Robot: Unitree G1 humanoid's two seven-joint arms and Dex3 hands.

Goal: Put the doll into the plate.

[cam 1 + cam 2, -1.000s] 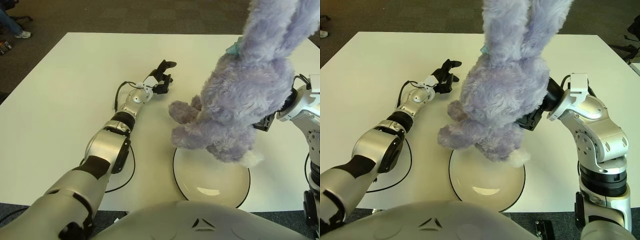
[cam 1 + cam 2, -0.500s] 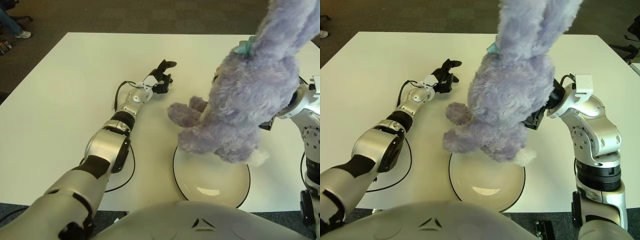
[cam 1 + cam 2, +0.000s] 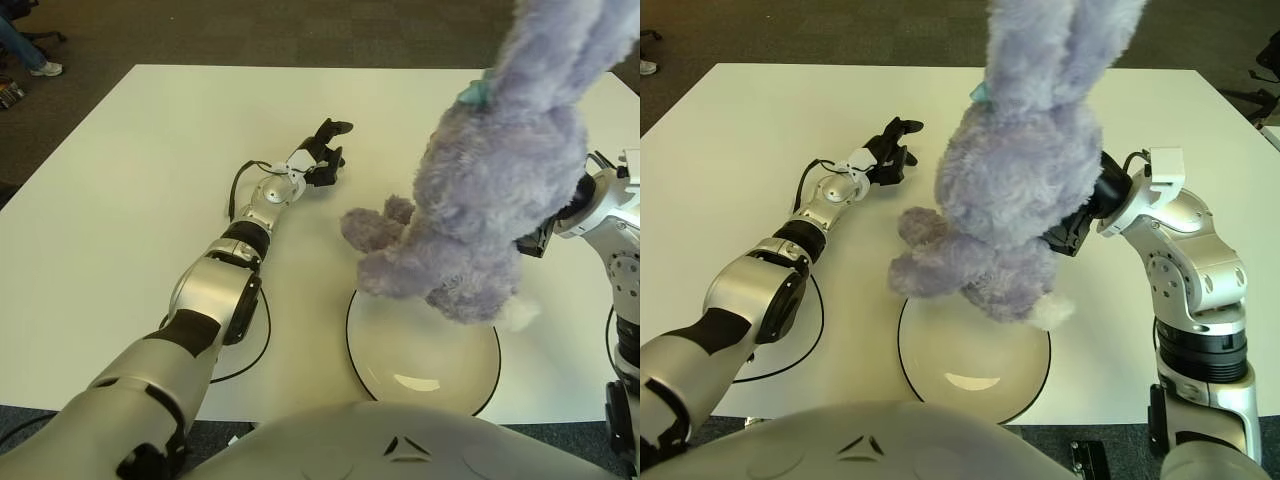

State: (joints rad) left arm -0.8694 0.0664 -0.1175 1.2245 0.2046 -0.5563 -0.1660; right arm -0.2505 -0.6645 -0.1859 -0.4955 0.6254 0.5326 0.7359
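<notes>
Right eye view, one white table [image 3: 730, 140], dark carpet around it. Item: lavender plush rabbit doll [image 3: 1015, 190], long ears upward, a small teal bit at the neck, white tail low on its right side; held in the air, tilted, its feet just above the far rim of the plate. Item: round cream plate [image 3: 973, 358] with a dark rim, on the table's near edge, nothing in it. Right hand [image 3: 1080, 215]: behind the doll, mostly hidden by the plush, fingers clamped on the doll's back. Left hand [image 3: 890, 150]: stretched out over the table, left of the doll and well apart from it, dark fingers loosely curled, holding nothing. Item: black cable [image 3: 815, 345] looping on the table beside the left forearm.
</notes>
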